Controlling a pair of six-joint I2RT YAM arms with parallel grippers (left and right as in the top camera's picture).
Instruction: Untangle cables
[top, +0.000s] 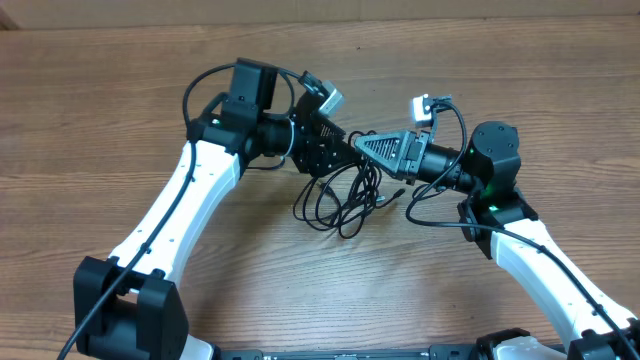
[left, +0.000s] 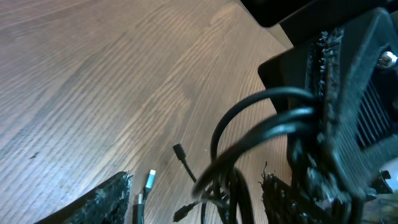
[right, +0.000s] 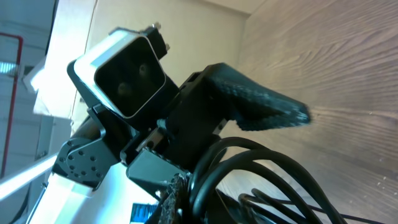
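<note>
Cables (left: 261, 130) inside wide-spread, empty L claw (left: 193, 198), loops prob. pinched in closed R claw (top: 366, 144) just beside.

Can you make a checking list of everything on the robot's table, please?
Surface: brown wooden table.
Job's things: thin black cables, one tangled bunch hanging from the right claw down to the table; a silver plug hangs on a cable end.
Clutter: nothing seen.
Grippers: left claw open, cables between its fingers; right claw shut on the cables.
Cables: thicker arm wiring loops along both arms.
Surroundings: only a pale blurry background.
</note>
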